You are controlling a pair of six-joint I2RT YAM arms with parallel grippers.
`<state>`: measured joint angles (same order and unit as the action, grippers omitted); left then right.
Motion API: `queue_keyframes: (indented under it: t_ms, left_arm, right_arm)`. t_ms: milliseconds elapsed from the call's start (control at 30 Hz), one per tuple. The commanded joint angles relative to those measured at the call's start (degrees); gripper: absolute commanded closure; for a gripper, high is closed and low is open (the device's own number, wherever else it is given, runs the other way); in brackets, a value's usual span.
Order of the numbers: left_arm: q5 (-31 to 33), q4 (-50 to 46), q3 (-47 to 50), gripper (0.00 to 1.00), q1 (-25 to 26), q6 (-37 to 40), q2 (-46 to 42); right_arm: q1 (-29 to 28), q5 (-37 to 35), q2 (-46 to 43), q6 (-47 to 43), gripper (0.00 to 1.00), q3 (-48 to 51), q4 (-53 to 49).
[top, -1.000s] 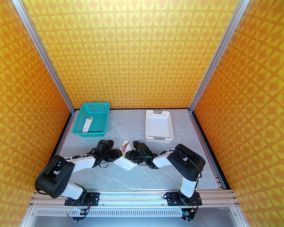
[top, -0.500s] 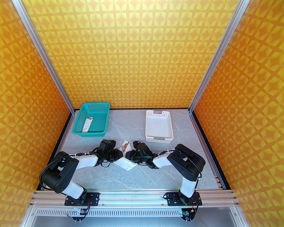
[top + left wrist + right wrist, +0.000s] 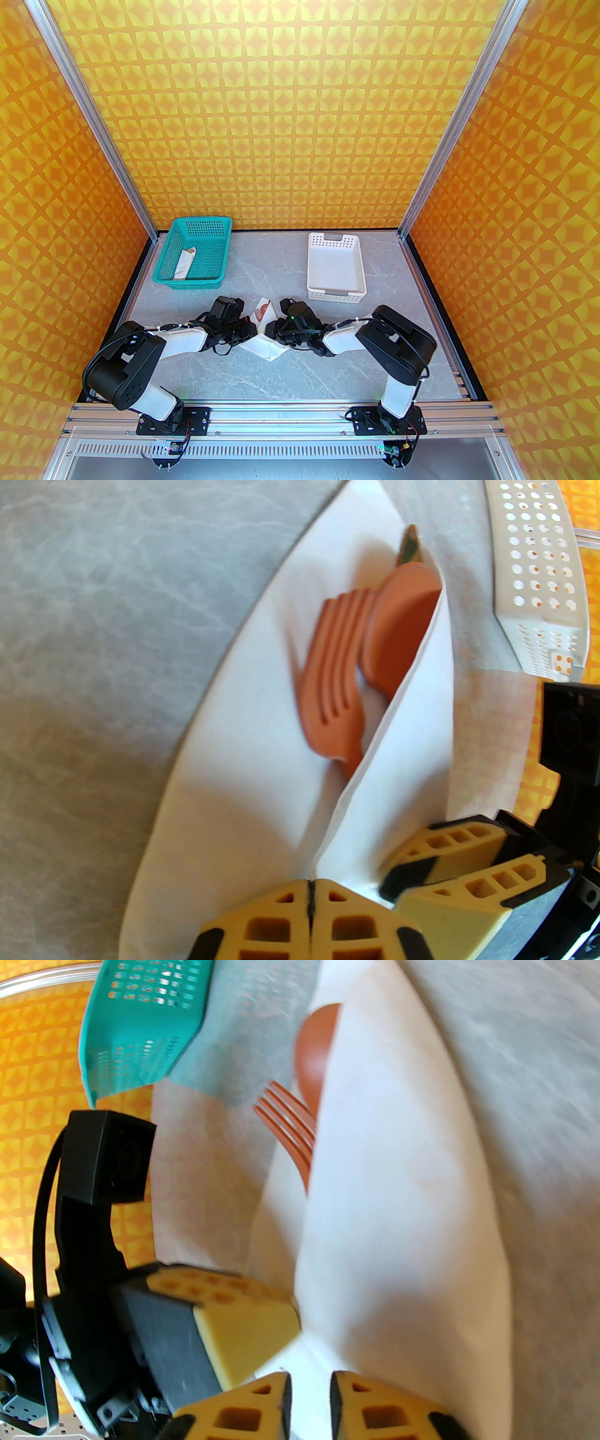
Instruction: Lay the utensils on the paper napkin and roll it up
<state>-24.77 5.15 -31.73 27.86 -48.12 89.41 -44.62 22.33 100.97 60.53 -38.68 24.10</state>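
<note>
Nearby, teal basket (image 3: 208, 260) holding paper tube (image 3: 183, 266), white tray (image 3: 335, 294), both beyond napkin (image 3: 263, 346).

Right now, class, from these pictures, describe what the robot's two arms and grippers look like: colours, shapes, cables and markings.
The left arm and right arm both pair white link shells with rounded black joint housings, with thin black cables looped alongside. The left gripper and right gripper have mustard-yellow wedge fingers with rectangular cut-outs and black edging. A green light glows on the right wrist.

table (image 3: 290, 375): napkin (image 3: 263, 348), teal basket (image 3: 187, 283), white tray (image 3: 335, 294)
</note>
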Motion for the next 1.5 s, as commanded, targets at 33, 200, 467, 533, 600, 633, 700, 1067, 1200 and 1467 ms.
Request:
queue_keyframes:
  t_ms: [33, 200, 467, 533, 600, 633, 700, 1067, 1200, 1467]
  left_arm:
    - [2.5, -3.0, -0.6, 0.99, 0.0, 2.1, -0.5]
    - [2.5, -3.3, -0.7, 0.99, 0.0, 2.7, -0.1]
    - [3.4, -3.2, -0.2, 1.0, 0.0, 2.8, 0.1]
    - [3.5, -3.3, -0.2, 1.0, 0.0, 2.9, 0.1]
    - [3.6, -3.4, -0.3, 1.0, 0.0, 3.0, 0.1]
    - [3.6, -3.5, -0.4, 1.0, 0.0, 3.1, 0.1]
    - [3.7, -3.6, -0.5, 1.0, 0.0, 3.1, 0.1]
    - [4.2, -4.2, -0.4, 1.0, 0.1, 3.3, 0.1]
    - [4.4, -4.5, -0.4, 1.0, 0.0, 3.5, 0.1]
    - [4.7, -4.7, -0.2, 1.0, 0.1, 3.6, -0.1]
  right_arm:
    - [0.9, -2.0, -7.6, -7.9, 0.86, -1.1, -15.0]
    - [2.7, -2.0, -15.2, -15.8, 0.93, -0.8, -27.9]
    - [3.3, 5.8, -17.3, -17.0, 0.98, 2.2, -26.2]
    - [3.1, 6.4, -16.5, -16.0, 0.98, 2.8, -24.1]
    - [2.9, 7.2, -15.3, -15.0, 0.98, 2.9, -22.3]
    - [2.7, 7.5, -14.8, -14.7, 0.98, 2.9, -21.6]
    - [2.3, 7.6, -13.7, -14.4, 0.98, 2.7, -20.9]
    - [1.4, 6.2, -10.7, -14.5, 0.99, 2.6, -20.7]
    - [1.2, 5.8, -9.9, -14.8, 0.98, 3.2, -21.1]
    - [1.1, 4.3, -8.6, -15.2, 0.98, 4.0, -21.8]
